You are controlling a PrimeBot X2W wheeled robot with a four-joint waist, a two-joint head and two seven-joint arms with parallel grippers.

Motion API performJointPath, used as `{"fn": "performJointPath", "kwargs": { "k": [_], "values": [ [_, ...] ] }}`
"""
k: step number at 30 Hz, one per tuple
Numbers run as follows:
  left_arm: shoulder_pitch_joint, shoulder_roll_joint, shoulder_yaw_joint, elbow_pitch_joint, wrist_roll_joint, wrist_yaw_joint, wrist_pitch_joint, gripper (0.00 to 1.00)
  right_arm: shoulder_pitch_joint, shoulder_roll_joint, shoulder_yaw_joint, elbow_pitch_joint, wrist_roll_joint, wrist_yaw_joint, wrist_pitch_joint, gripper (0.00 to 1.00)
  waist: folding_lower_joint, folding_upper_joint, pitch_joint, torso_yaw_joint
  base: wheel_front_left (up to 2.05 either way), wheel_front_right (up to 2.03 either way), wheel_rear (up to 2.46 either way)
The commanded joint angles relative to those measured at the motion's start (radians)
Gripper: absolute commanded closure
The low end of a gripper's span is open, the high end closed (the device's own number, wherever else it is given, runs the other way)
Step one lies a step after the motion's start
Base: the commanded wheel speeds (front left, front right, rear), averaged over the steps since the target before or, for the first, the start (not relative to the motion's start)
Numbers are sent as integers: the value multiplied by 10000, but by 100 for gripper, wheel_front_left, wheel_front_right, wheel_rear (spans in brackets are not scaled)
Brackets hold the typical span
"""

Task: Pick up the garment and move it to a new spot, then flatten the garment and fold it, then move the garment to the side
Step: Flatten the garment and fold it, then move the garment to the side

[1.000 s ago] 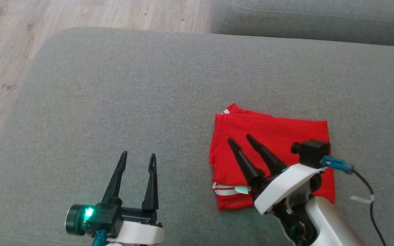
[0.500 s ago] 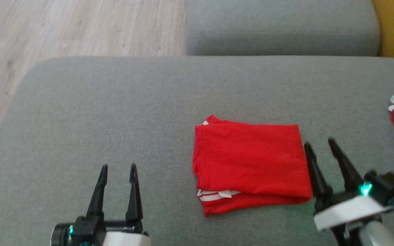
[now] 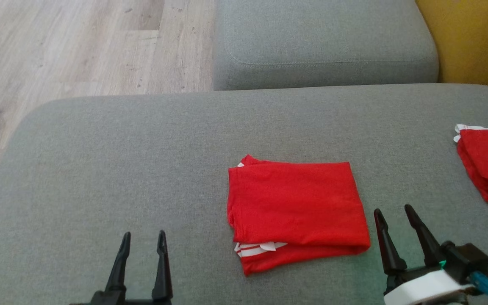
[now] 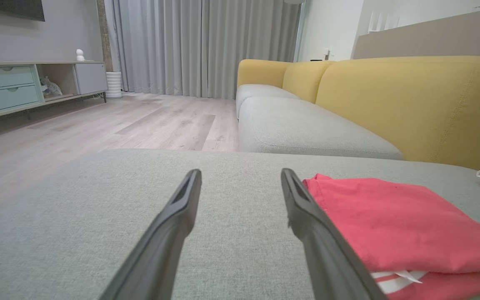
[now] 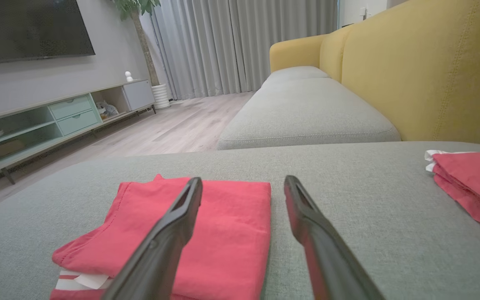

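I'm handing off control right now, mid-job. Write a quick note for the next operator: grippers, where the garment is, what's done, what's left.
Left gripper: open, empty, over the grey cushion, left of the garment.
Right gripper: open, empty, beside the garment's right edge, with a gap in the head view.
Red garment: folded into a rectangle, flat on the cushion between the two grippers, white-striped edge toward the robot.
Second red garment: lies at the cushion's far right.
Done: the fold looks finished.
Left: probably moving the folded garment to the side.
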Motion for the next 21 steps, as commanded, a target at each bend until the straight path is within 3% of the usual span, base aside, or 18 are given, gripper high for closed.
{"fn": "performJointPath", "kwargs": {
  "k": [1, 21],
  "values": [
    [-176, -37, 436, -276, 45, -33, -95, 0, -166, -24, 140, -302, -92, -7, -135, 0, 0, 0, -23, 1, 0, 0, 0],
    [-13, -85, 604, -268, 23, -416, -95, 0, 32, 328, 94, 10, -410, -7, -137, 0, 0, 0, -122, -63, 0, 0, 0]
  ]
}}
